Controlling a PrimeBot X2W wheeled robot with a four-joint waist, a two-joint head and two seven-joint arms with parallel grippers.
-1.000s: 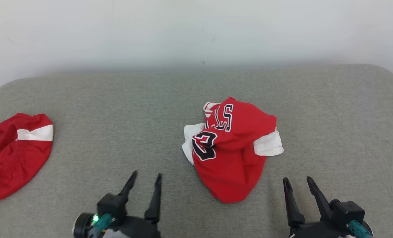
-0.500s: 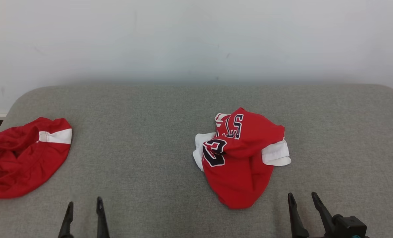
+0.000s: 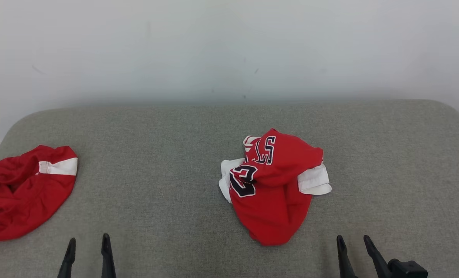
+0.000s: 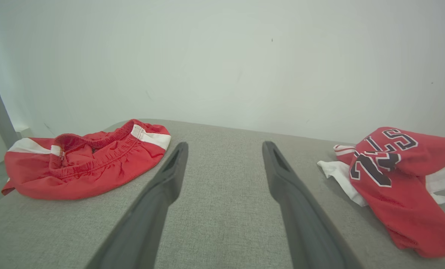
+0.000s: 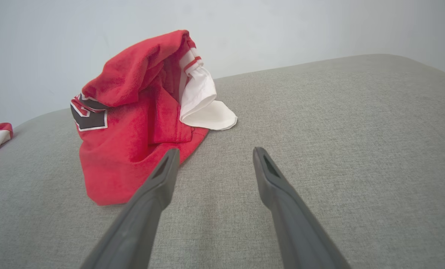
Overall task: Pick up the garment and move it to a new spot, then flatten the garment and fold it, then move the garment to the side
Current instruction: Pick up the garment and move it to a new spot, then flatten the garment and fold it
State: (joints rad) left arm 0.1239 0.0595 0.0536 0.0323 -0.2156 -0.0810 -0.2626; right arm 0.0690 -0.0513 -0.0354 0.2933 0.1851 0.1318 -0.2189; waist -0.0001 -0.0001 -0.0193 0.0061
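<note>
A pale, plain wall (image 3: 229, 46) is seen behind everything. Below it, a grey fabric-covered bench (image 3: 156, 154) with rounded far corners is spread across the head view.

The garment (image 3: 272, 208) is found on the bench right of centre, well away from the far edge and nearer the right end effector than the left. It is seen as a crumpled red jersey, bunched into a heap and not laid flat. Dark numerals and letters outlined in white are shown on its far and left parts, folded over so that they cannot be read whole. White cloth is pushed out from under the red on both the left and the right side, and a striped red-and-white trim is glimpsed at the far end. Its long axis is laid roughly from far to near; the bulky, raised end is turned toward the wall and the narrower, rounded red end is pointed toward the robot.

A second red piece with a white band (image 3: 21, 200) is left at the bench's left edge, well apart from the jersey.

The left end effector (image 3: 88, 238) is held with its fingers spread, nothing between them, over bare bench at the near left. The right end effector (image 3: 353, 237) is likewise spread and empty, near the jersey's rounded end but not touching it.
</note>
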